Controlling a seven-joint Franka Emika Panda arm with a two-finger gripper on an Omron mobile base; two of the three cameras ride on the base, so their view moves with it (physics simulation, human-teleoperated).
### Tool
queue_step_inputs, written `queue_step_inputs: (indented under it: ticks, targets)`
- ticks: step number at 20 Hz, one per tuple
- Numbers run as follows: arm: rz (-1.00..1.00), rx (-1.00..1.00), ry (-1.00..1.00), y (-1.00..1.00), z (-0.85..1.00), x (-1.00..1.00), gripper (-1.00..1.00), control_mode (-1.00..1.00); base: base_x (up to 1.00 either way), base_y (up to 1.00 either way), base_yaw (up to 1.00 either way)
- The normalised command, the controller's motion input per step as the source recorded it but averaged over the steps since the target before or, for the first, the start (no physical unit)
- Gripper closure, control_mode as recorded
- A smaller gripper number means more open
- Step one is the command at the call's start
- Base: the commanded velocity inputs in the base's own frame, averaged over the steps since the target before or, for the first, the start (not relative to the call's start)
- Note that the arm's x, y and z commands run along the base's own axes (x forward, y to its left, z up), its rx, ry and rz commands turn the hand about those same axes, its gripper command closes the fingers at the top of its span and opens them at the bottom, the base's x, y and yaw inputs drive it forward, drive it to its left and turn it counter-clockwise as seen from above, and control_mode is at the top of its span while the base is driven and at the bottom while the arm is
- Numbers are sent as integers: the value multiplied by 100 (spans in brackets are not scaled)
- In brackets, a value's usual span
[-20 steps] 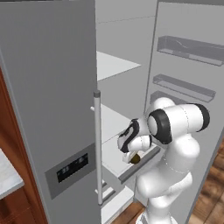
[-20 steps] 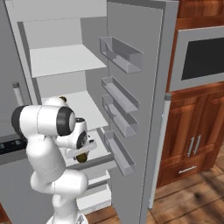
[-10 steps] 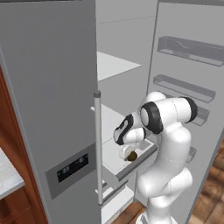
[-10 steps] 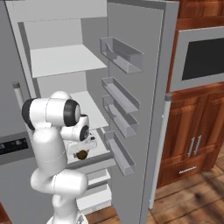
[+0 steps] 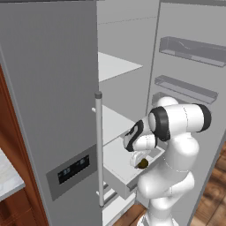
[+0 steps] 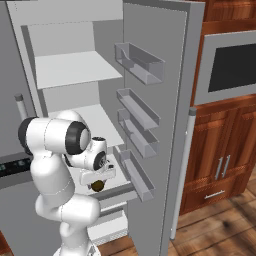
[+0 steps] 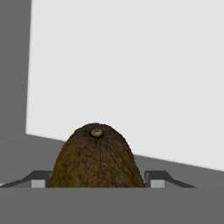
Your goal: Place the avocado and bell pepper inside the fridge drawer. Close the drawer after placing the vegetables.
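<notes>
My gripper (image 5: 140, 161) is shut on the avocado (image 5: 143, 164), a small dark olive-brown lump. It hangs just above the pulled-out fridge drawer (image 5: 115, 164), near the middle of the drawer's front edge. From the right base view the avocado (image 6: 97, 186) sits under the gripper (image 6: 97, 182), over the drawer (image 6: 119, 189). Seen from the hand, the avocado (image 7: 95, 157) stands stem end up between the two fingertips (image 7: 38, 180) of the gripper (image 7: 98, 180), with pale drawer floor behind it. The bell pepper is out of view.
The open fridge door (image 6: 155, 100) carries grey bins (image 6: 140, 62) close on the arm's right. White shelves (image 5: 115, 66) sit above the drawer. The closed left door with a long handle (image 5: 99, 145) stands to the left. Wooden cabinets (image 6: 220, 145) lie at the far right.
The hand has dipped slightly lower over the drawer with the avocado still in it, and the arm's upper links have swung a little.
</notes>
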Motion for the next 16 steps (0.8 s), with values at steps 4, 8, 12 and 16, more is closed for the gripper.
queue_step_inputs:
  ticks: [4,8,12,16]
  targets:
    - [0,0,-7,-7,44,-24,100,-100,0,0,0]
    - [0,0,3,0,22,50,100,-100,0,0,0]
    - [0,0,2,0,-56,31,100,-100,0,0,0]
    - [0,0,3,0,-71,16,100,-100,0,0,0]
